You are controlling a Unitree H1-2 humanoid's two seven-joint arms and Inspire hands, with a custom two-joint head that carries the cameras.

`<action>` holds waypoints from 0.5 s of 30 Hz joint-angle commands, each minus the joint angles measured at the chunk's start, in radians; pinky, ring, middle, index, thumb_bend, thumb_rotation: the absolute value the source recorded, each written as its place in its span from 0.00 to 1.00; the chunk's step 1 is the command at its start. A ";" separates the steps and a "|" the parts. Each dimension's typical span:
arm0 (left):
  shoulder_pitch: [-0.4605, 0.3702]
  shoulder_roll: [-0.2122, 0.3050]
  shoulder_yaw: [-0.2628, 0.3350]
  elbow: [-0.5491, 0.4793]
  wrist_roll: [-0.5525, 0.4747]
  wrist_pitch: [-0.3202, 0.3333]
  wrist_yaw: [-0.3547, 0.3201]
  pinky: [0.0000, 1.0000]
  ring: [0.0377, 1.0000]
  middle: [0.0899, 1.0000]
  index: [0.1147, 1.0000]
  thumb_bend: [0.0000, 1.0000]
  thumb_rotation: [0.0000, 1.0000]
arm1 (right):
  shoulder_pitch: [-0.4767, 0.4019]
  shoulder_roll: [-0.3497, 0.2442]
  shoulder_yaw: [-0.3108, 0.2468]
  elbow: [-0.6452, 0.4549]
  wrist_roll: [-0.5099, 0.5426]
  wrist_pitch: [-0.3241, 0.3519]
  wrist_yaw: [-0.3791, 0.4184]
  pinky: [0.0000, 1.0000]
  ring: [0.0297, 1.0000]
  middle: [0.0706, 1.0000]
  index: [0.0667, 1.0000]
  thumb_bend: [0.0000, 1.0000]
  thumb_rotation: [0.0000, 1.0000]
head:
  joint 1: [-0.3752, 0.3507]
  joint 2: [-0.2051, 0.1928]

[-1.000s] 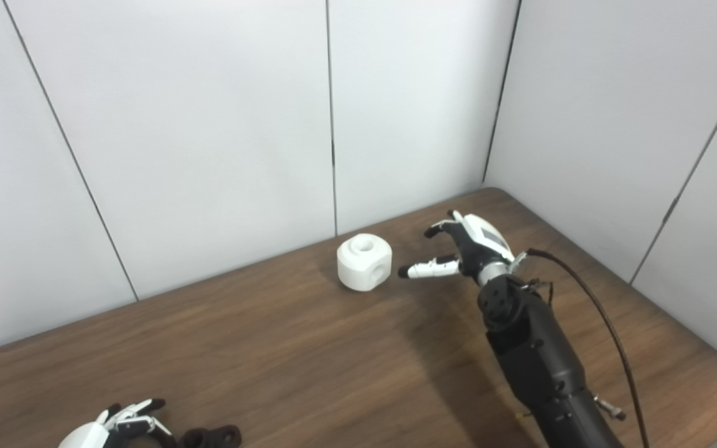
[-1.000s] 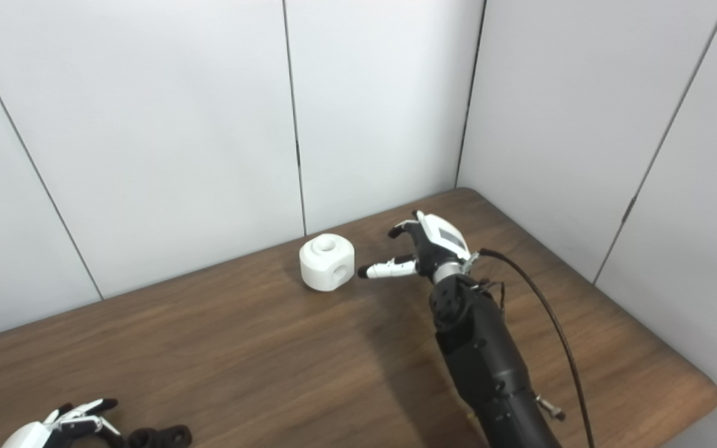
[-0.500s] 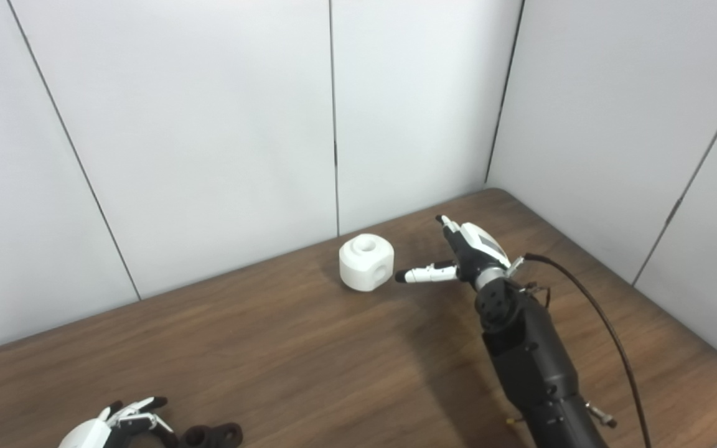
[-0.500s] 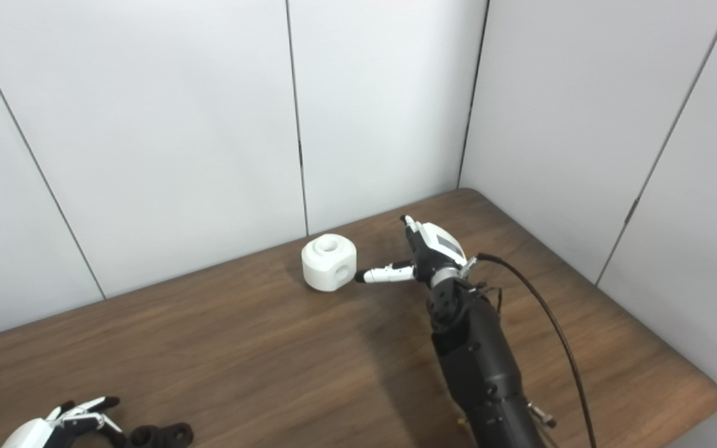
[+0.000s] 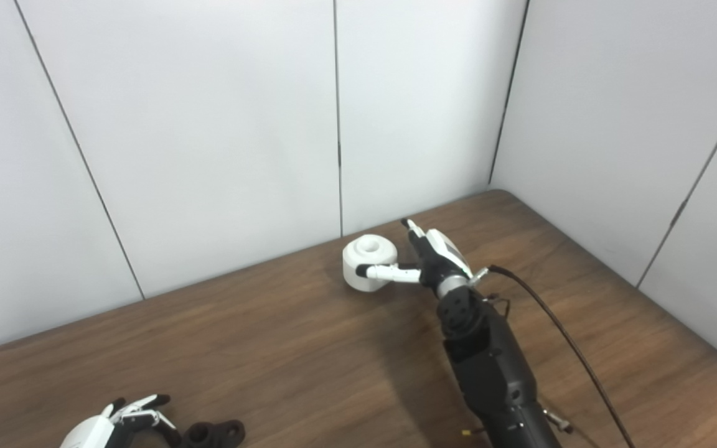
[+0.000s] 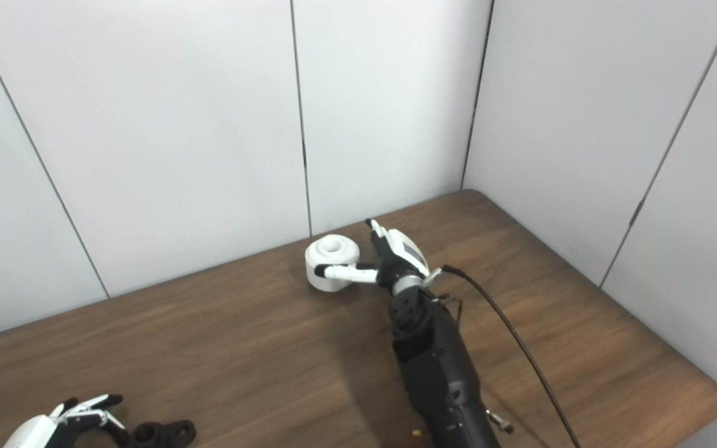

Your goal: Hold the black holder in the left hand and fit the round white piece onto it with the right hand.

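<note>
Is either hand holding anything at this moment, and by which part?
Nothing is lifted. The right hand is open around the round white piece, thumb across its near side. The left hand is open beside the black holder.

Robot body: black arm, white-and-black robot hands.
Right robot hand (image 5: 433, 261): white shell, black-tipped white fingers, silver wrist ring; black forearm with round holes, thin black cable (image 5: 570, 354) alongside. Left robot hand (image 5: 109, 426): white shell, black fingertips.
</note>
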 commanded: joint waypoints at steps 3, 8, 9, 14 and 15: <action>-0.010 -0.001 -0.009 0.027 0.008 0.011 -0.003 1.00 0.86 0.84 0.41 0.52 0.04 | -0.063 0.002 0.020 0.010 0.000 0.000 -0.065 0.99 1.00 1.00 1.00 1.00 0.63 | 0.005 -0.009; -0.004 -0.005 -0.012 0.019 0.013 0.019 -0.003 1.00 0.86 0.84 0.41 0.52 0.04 | -0.084 0.022 0.031 0.051 -0.005 0.001 -0.112 1.00 1.00 1.00 1.00 1.00 0.64 | 0.016 -0.013; -0.002 -0.006 -0.013 0.017 0.013 0.021 -0.004 1.00 0.86 0.84 0.41 0.52 0.04 | -0.089 0.025 0.035 0.060 -0.008 0.001 -0.122 1.00 1.00 1.00 1.00 1.00 0.64 | 0.019 -0.012; 0.005 -0.007 -0.009 0.014 0.009 0.024 -0.001 1.00 0.87 0.85 0.41 0.52 0.04 | -0.116 0.036 0.050 0.118 -0.013 0.001 -0.158 1.00 1.00 1.00 1.00 1.00 0.64 | 0.024 -0.011; 0.005 -0.007 -0.008 0.014 0.008 0.024 0.000 1.00 0.87 0.85 0.41 0.52 0.04 | -0.120 0.038 0.051 0.127 -0.014 0.001 -0.161 1.00 1.00 1.00 1.00 1.00 0.64 | 0.024 -0.012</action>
